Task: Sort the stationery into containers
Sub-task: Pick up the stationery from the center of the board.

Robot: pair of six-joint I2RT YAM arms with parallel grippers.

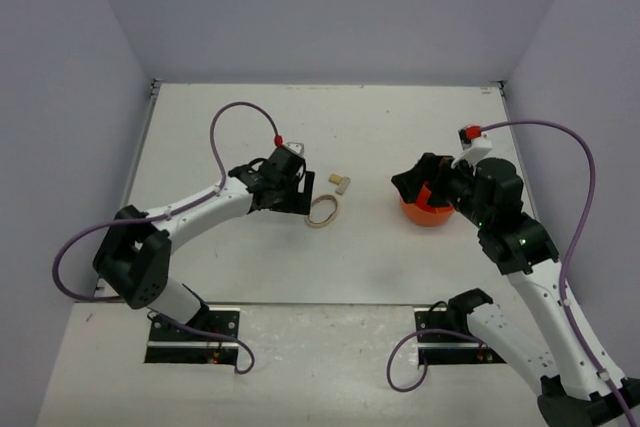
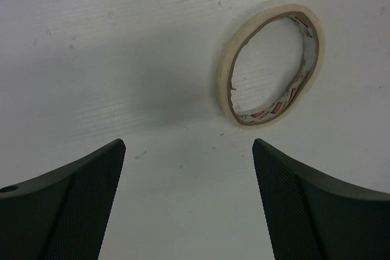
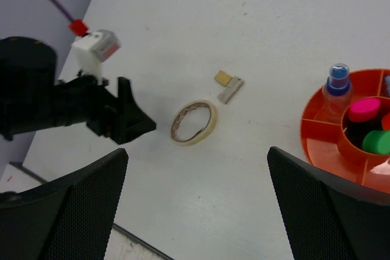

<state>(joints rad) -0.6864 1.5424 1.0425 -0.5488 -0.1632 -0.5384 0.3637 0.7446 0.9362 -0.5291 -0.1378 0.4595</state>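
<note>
the tan roll of tape (image 2: 225,77) is seen lying flat on the table (image 1: 400,127) just ahead of the left gripper (image 2: 189,150), whose fingers are held apart around nothing, the tiny tan block (image 3: 223,78) is found just beyond it, and the right gripper (image 3: 198,156) is likewise spread empty close by the orange pot (image 3: 314,127), in which highlighters (image 3: 364,109) are stood.

The left arm (image 1: 195,209) and right arm (image 1: 545,292) have white shells, black joints, purple cables (image 1: 243,105) with red plugs, and black mesh-textured fingers (image 2: 67,211).
</note>
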